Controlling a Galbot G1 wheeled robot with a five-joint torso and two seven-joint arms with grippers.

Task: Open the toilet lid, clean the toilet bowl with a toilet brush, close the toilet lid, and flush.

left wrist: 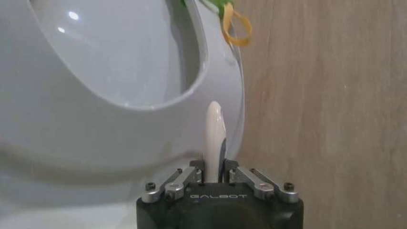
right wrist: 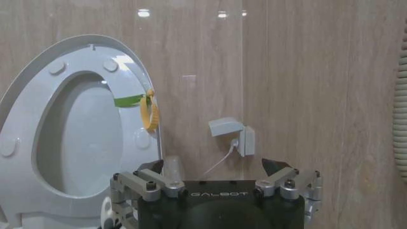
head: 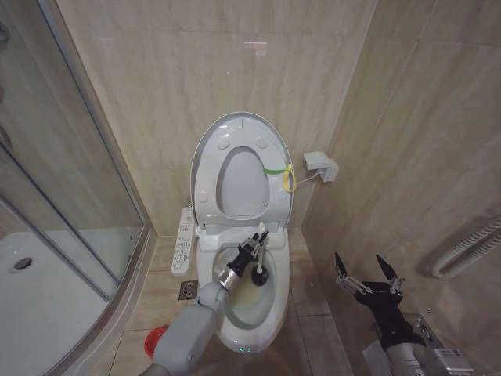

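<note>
Two hands noted: left hand (head: pixel 255 242) pinching toilet brush (head: pixel 259 266) inside toilet bowl (head: pixel 270 317), toilet lid (head: pixel 210 153) raised beyond, mid-scrub, likely sweeping next; right hand (head: pixel 368 276) spread, idle alongside.

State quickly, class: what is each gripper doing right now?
Left gripper: shut on the toilet brush, whose head is in the toilet bowl.
Right gripper: open, holding nothing, beside the toilet.
</note>
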